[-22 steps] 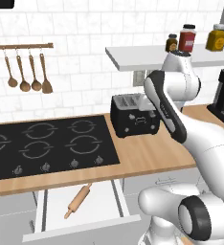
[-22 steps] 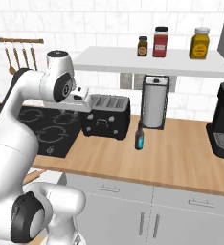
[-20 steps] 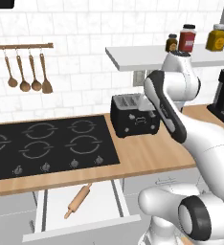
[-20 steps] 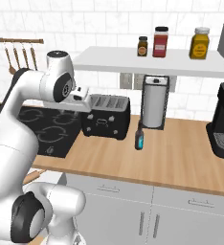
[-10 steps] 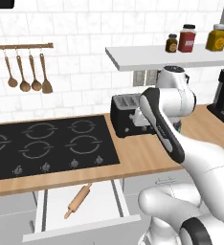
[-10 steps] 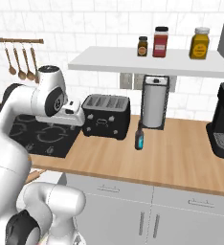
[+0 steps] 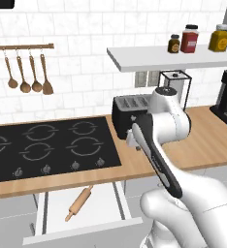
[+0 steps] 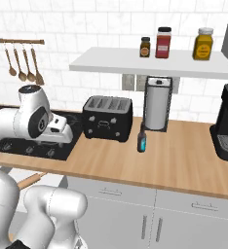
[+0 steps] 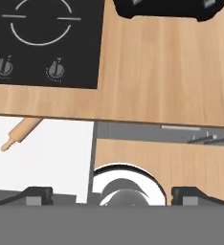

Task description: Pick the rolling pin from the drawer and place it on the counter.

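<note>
Right now the step is reaching toward the open drawer (image 7: 47,218), lower left of the left base view, where the rolling pin (image 7: 80,203) lies diagonally on the pale bottom, apart from the side walls. Moving left, the gripper (image 9: 111,194) hangs above the counter (image 7: 207,140) edge near the cooktop (image 7: 47,147), its tips spread wide with nothing between them. In the hand view the pin (image 9: 21,133) sits at the left, so I judge the hand should shift that way, turn across the cylinder, then descend on its middle.
</note>
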